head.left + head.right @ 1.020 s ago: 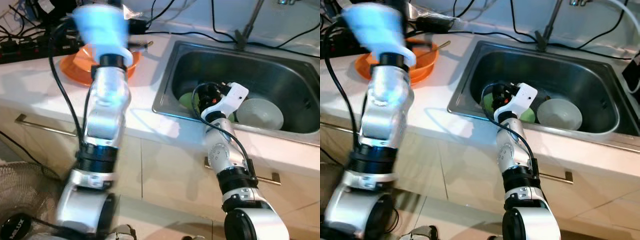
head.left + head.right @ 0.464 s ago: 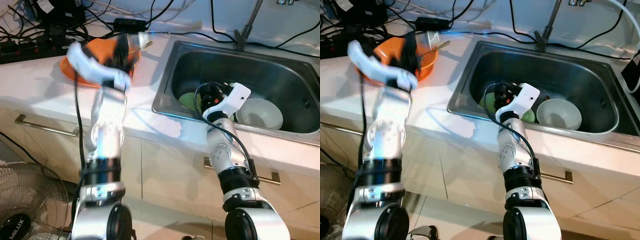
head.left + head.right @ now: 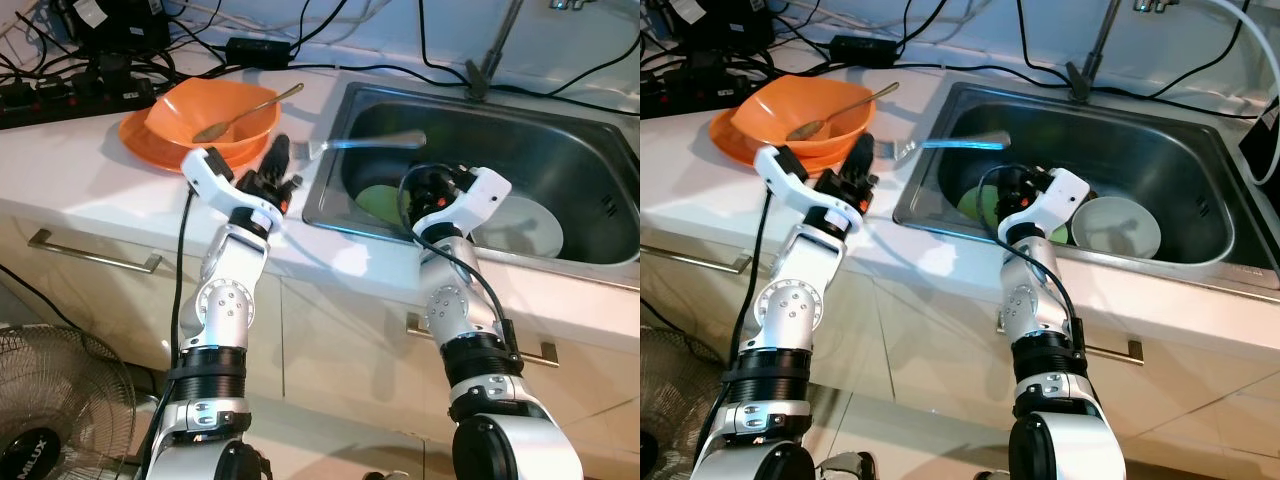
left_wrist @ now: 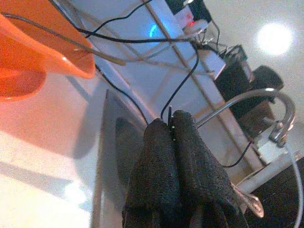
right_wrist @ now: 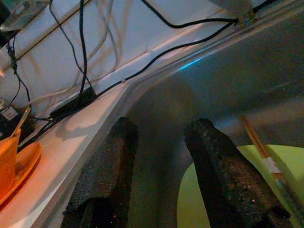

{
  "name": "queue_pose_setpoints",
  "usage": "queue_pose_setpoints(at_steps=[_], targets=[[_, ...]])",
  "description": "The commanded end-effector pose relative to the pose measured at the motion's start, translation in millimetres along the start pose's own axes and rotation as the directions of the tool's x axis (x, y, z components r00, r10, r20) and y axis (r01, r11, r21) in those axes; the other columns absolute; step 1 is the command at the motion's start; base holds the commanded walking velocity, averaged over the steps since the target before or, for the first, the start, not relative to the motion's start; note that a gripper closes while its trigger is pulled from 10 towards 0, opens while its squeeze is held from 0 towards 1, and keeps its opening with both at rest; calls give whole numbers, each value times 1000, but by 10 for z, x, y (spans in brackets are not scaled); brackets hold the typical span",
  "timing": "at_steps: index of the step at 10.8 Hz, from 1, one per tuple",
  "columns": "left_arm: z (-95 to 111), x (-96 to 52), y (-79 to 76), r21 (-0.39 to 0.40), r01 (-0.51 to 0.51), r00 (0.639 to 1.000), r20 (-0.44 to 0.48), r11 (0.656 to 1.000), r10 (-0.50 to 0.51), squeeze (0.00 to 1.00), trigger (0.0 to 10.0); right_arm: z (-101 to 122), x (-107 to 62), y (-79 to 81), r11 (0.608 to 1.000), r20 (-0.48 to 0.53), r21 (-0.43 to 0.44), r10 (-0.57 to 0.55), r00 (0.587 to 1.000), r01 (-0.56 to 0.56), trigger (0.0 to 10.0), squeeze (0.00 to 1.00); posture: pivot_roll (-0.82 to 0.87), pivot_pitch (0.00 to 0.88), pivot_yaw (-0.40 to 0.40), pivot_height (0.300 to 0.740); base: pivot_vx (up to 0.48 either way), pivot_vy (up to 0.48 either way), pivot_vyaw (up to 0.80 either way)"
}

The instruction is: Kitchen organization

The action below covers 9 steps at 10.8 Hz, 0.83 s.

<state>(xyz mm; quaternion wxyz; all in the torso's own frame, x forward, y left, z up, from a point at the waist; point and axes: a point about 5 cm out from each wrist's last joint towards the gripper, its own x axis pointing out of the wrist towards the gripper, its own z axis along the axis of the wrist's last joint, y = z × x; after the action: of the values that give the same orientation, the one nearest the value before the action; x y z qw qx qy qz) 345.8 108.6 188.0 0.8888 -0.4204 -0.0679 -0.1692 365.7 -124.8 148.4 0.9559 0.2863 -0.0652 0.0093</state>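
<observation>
White bench (image 3: 90,170) with steel sink (image 3: 590,150), left tool (image 3: 280,160) clenched on a fork (image 3: 375,142) over the sink edge, right tool (image 5: 159,137) released above a green plate (image 3: 378,200).

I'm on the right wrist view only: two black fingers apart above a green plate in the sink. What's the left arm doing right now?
Observer: The left pincer is at the sink's left rim, shut on a metal utensil that sticks out over the basin.
Operator: Anything else in the sink besides the plate?
Observer: Yes, a white bowl sits beside the green plate, on the robot's right of the open right pincer.
</observation>
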Motion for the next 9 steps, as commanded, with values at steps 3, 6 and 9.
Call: queue_pose_setpoints(at_steps=[3,6,9], targets=[[-46,-8,13,20,-22,1000,-5,1000,22,0,10000,121,46,-64,994,27,101,-50,998,47,10000,1000,81,28,-41,740,0,0,0],[31,15,21,0,-27,999,29,1000,27,0,10000,203,66,-183,944,33,311,-123,992,107,10000,1000,79,42,-45,740,0,0,0],[-11,22,20,21,-38,999,17,999,38,0,10000,258,67,-96,816,50,577,-81,996,37,10000,0,75,54,-42,740,0,0,0]])
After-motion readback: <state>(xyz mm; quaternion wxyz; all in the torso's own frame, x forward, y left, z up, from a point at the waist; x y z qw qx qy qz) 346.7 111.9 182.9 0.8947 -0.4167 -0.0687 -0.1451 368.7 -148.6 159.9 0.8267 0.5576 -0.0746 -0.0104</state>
